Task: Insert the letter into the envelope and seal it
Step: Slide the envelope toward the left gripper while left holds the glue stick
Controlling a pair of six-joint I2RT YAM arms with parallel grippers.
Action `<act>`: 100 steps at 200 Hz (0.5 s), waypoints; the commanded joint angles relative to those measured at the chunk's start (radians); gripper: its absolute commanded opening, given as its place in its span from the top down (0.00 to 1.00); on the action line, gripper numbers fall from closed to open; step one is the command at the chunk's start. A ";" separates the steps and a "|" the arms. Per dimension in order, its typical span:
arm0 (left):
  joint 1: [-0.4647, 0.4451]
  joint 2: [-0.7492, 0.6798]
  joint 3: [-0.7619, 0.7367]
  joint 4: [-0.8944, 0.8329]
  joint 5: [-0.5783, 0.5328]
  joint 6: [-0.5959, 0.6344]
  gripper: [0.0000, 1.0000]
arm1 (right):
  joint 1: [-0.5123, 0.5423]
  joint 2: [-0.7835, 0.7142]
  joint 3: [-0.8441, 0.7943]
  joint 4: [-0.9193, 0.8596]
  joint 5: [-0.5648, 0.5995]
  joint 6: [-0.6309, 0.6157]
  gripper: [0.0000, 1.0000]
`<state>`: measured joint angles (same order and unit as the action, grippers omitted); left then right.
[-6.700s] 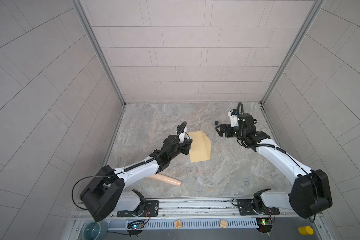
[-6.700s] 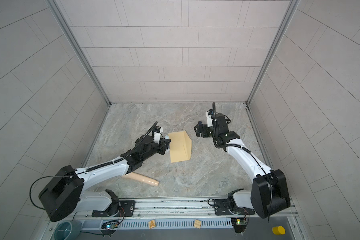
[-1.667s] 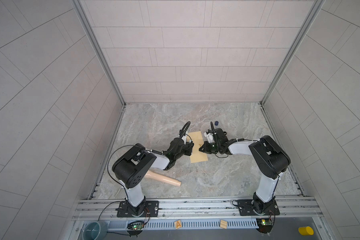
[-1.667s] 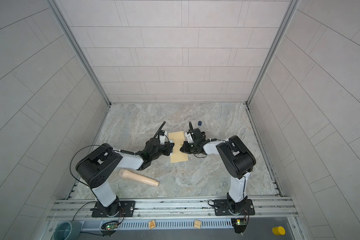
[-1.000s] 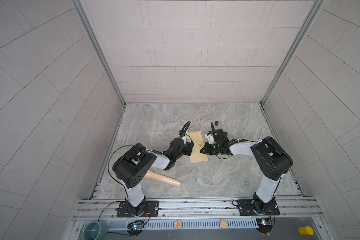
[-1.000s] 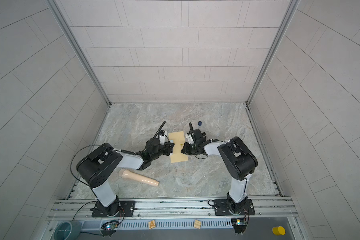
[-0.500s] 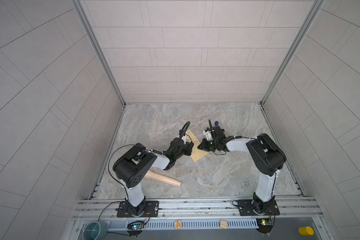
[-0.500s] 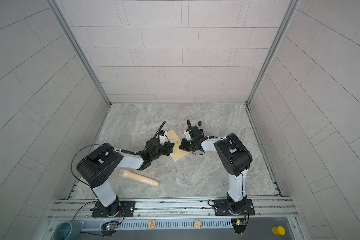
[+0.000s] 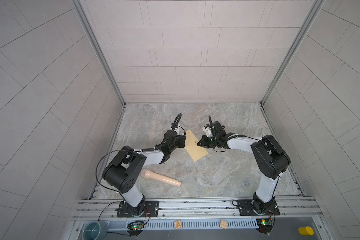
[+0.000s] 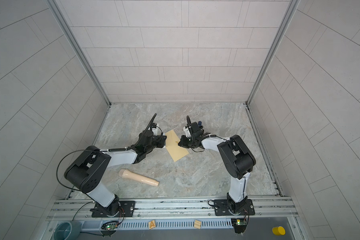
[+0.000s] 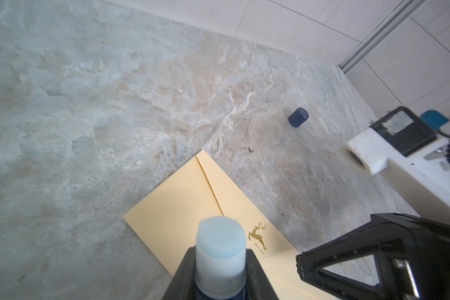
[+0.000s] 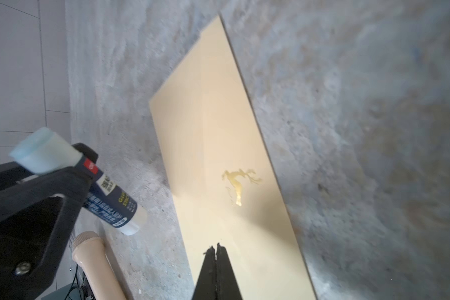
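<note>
The envelope (image 9: 195,148) lies flat on the stone table (image 9: 216,176) between the two arms, skewed to the table's edges, its gold deer mark (image 12: 238,181) facing up. The letter shows in no view; it is probably already inside, though the closed paper gives no proof. The left gripper (image 11: 218,272) is clamped narrowly round an uncapped glue stick (image 12: 109,197), whose white lower tip hovers just beside the envelope's edge. The right gripper (image 12: 216,250) has its jaws pressed together, holding nothing, with its tips over the envelope's face (touching it, as far as the wrist view shows). The main risk is glue landing in the wrong place: a low pass could smear the outer face or the stone and stick the envelope to the table. If the right tips slide, they may drag or crease the paper, and a flap released too soon could lift again. Counted: one envelope, one glue stick, one dark blue cap (image 11: 298,117) lying well apart, one beige microphone-shaped thing (image 9: 160,179), two grippers, no visible letter.
</note>
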<state>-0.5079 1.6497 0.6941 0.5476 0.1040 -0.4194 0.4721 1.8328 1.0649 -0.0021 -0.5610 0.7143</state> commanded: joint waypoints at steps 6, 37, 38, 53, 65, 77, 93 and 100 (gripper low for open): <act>0.021 0.019 0.059 -0.030 0.006 0.023 1.00 | 0.009 0.003 0.075 -0.054 0.017 -0.028 1.00; 0.027 0.065 0.109 -0.044 0.013 0.032 1.00 | 0.010 0.079 0.170 -0.084 0.021 -0.037 1.00; 0.028 0.068 0.110 -0.044 0.013 0.032 1.00 | 0.011 0.080 0.174 -0.085 0.021 -0.036 1.00; 0.029 0.093 0.130 -0.046 0.018 0.034 1.00 | 0.014 0.117 0.222 -0.098 0.020 -0.040 1.00; 0.029 0.114 0.144 -0.046 0.019 0.036 1.00 | 0.015 0.144 0.257 -0.110 0.025 -0.045 1.00; 0.030 0.134 0.156 -0.047 0.017 0.039 1.00 | 0.016 0.174 0.292 -0.127 0.026 -0.049 1.00; 0.032 0.159 0.170 -0.049 0.017 0.038 1.00 | 0.017 0.211 0.333 -0.145 0.028 -0.055 1.00; 0.034 0.168 0.175 -0.048 0.018 0.038 1.00 | 0.017 0.224 0.346 -0.149 0.030 -0.055 1.00</act>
<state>-0.4835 1.7878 0.8337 0.4995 0.1127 -0.3988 0.4805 2.0193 1.3617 -0.0963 -0.5480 0.6788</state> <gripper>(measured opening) 0.275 0.047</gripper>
